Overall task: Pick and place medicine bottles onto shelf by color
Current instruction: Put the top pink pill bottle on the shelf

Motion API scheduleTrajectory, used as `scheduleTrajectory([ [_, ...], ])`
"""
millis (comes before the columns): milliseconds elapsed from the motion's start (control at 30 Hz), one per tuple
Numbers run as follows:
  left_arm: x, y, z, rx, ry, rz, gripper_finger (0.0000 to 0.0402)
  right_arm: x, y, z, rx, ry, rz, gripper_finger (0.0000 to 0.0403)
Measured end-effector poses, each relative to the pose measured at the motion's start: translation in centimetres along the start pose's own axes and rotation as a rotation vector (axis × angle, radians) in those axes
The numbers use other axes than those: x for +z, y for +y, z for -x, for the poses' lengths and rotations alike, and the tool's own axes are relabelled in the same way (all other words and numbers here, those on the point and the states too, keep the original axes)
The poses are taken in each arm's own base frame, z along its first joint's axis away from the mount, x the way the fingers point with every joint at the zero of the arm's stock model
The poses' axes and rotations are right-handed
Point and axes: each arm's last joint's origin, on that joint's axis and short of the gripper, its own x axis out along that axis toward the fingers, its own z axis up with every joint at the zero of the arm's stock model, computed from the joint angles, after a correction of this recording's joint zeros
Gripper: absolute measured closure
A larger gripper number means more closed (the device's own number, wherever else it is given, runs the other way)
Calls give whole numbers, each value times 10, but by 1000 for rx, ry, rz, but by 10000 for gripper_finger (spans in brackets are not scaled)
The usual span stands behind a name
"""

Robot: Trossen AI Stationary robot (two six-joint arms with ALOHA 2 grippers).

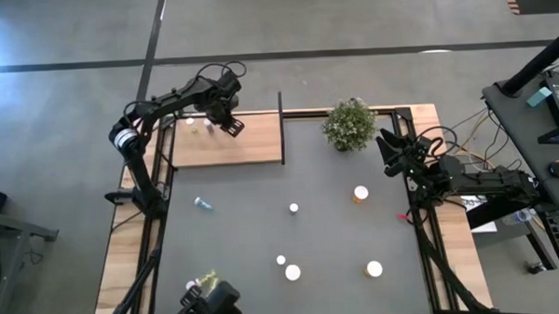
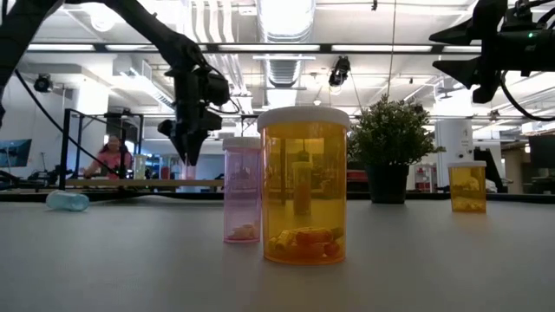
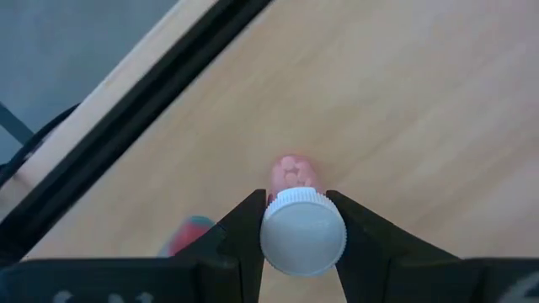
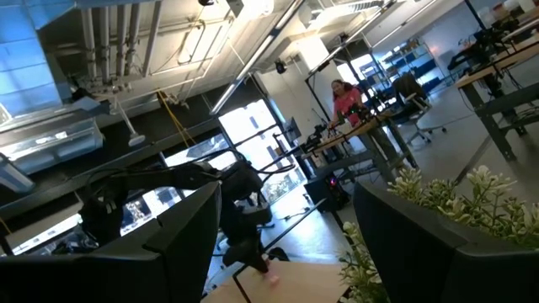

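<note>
My left gripper (image 1: 218, 111) reaches over the far part of the light-wood shelf (image 1: 251, 144) and is shut on a small pink bottle (image 3: 293, 173) with a white cap. Two small bottles (image 1: 199, 124) stand on the shelf beside it. On the dark table a bluish bottle (image 1: 204, 204) lies on its side. An orange bottle (image 1: 360, 193) and several white-capped bottles (image 1: 292, 272) stand upright there. My right gripper (image 1: 388, 146) waits open at the table's right edge, raised, beside the plant. My left gripper pinches the pink bottle's white cap (image 3: 303, 232) between its two fingers (image 3: 242, 227), one on each side. The fingers come from above, pointing down. The bottle hangs upright below them over the shelf board; whether its base touches the wood, I cannot tell.
A bushy potted plant (image 1: 349, 124) stands at the far edge right of the shelf. A black frame post (image 1: 281, 115) rises at the shelf's right end. In the low view a large orange bottle (image 2: 304, 186) and a pink one (image 2: 242, 191) stand close to the camera.
</note>
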Motion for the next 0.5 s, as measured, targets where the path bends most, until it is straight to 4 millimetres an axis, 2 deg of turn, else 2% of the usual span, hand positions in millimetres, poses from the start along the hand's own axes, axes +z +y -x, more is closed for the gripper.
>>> scheduleTrajectory([
  [500, 2, 9, -1, 8, -15, 36, 301, 0, 0, 0, 0, 0, 0, 142],
])
